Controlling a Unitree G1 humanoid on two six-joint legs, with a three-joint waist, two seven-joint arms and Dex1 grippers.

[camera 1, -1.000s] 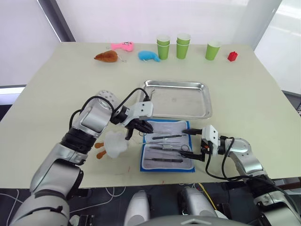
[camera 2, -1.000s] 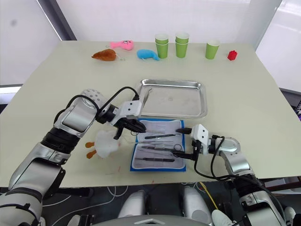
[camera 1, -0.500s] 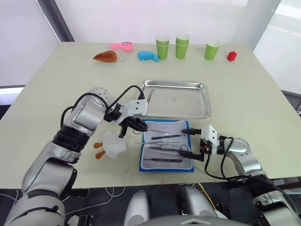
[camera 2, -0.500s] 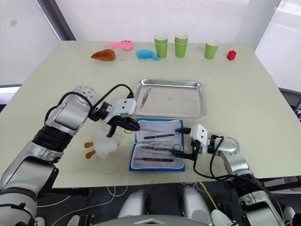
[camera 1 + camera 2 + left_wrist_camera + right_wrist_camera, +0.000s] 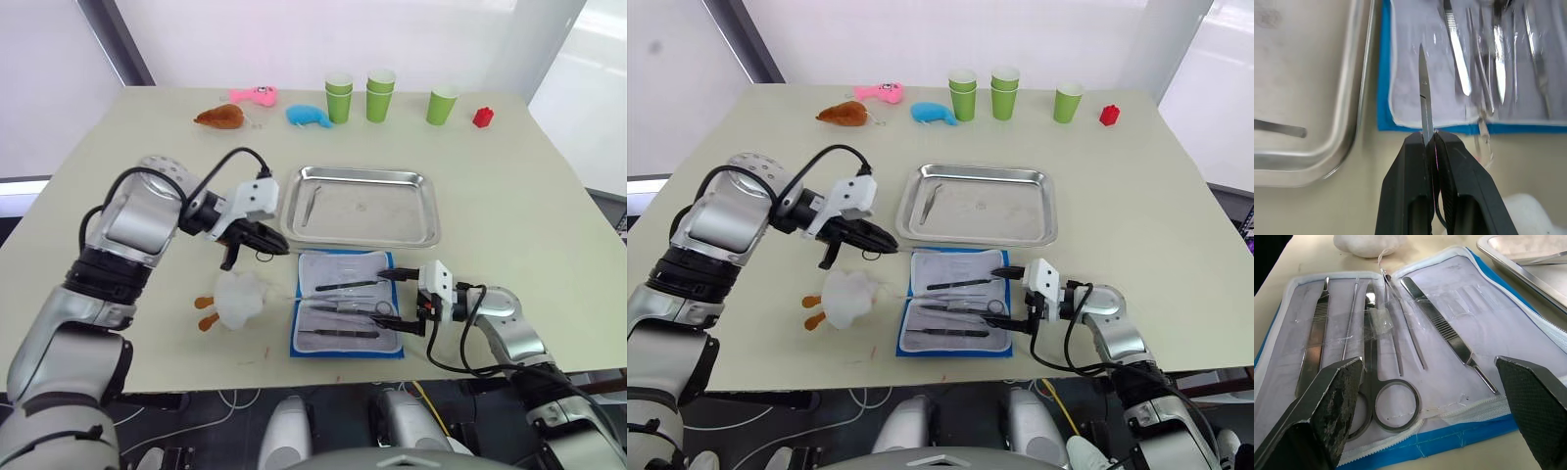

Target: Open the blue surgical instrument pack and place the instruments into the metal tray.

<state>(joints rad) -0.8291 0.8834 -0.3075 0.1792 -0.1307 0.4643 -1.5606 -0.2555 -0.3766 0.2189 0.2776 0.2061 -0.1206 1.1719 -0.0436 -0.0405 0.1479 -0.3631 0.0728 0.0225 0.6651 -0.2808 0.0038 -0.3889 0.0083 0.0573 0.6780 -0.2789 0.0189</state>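
pinching a thin silvery instrument [image 5: 1424,98] between closed fingers, the left gripper [image 5: 266,243] hangs just off the metal tray's [image 5: 427,210] left rim, between the tray and the open blue surgical instrument pack [image 5: 298,328]. only a short stretch of the handle is clamped, so it could pivot or slip out over the table before reaching the tray. one slim tool [image 5: 308,208] already lies in the tray near that rim.

beside the pack's right edge, the right gripper [image 5: 404,302] rests with its fingers spread wide, holding nothing. the remaining instruments [image 5: 1386,333], scissors, forceps and thin probes, sit under clear straps on the pale lining; a strap could snag a tool and drag the whole pack along.

hard to tell: what kind of tool the left gripper holds, since its handle is partly hidden inside the fingers. a white plush toy [image 5: 237,298] lies just beside the pack's left edge, close enough to be brushed.
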